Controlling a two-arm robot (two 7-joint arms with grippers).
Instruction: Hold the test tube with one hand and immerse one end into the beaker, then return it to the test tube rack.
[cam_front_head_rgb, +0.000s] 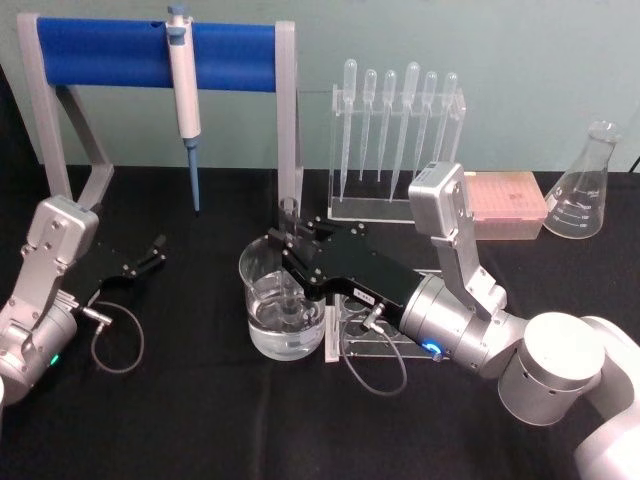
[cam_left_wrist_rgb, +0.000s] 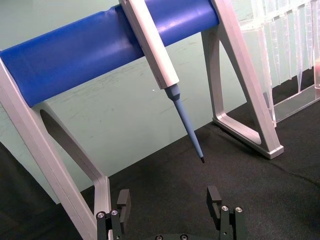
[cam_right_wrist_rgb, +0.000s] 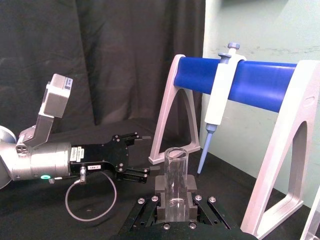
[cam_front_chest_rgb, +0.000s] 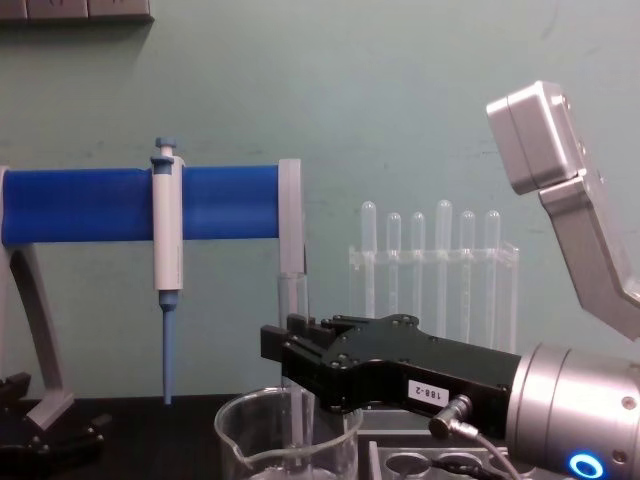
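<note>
My right gripper (cam_front_head_rgb: 291, 243) is shut on the test tube (cam_front_head_rgb: 290, 215), a clear glass tube held upright over the beaker (cam_front_head_rgb: 258, 300). The tube's open rim stands above the fingers, and its lower part runs down inside the beaker into the clear liquid. In the right wrist view the test tube (cam_right_wrist_rgb: 176, 172) sits clamped between the fingers. From the chest view, the test tube (cam_front_chest_rgb: 292, 295) rises behind the right gripper (cam_front_chest_rgb: 290, 362), with the beaker (cam_front_chest_rgb: 250, 440) just below. My left gripper (cam_front_head_rgb: 152, 254) rests open at the left of the table, empty, with its fingertips (cam_left_wrist_rgb: 214, 196) spread apart.
A white-and-blue pipettor (cam_front_head_rgb: 184, 95) hangs on the blue-barred stand (cam_front_head_rgb: 100, 52) at the back left. A clear rack of plastic pipettes (cam_front_head_rgb: 395, 130), a pink tip box (cam_front_head_rgb: 505, 205) and a conical flask (cam_front_head_rgb: 588, 185) stand at the back right. A grey rack (cam_front_head_rgb: 345, 335) lies under my right wrist.
</note>
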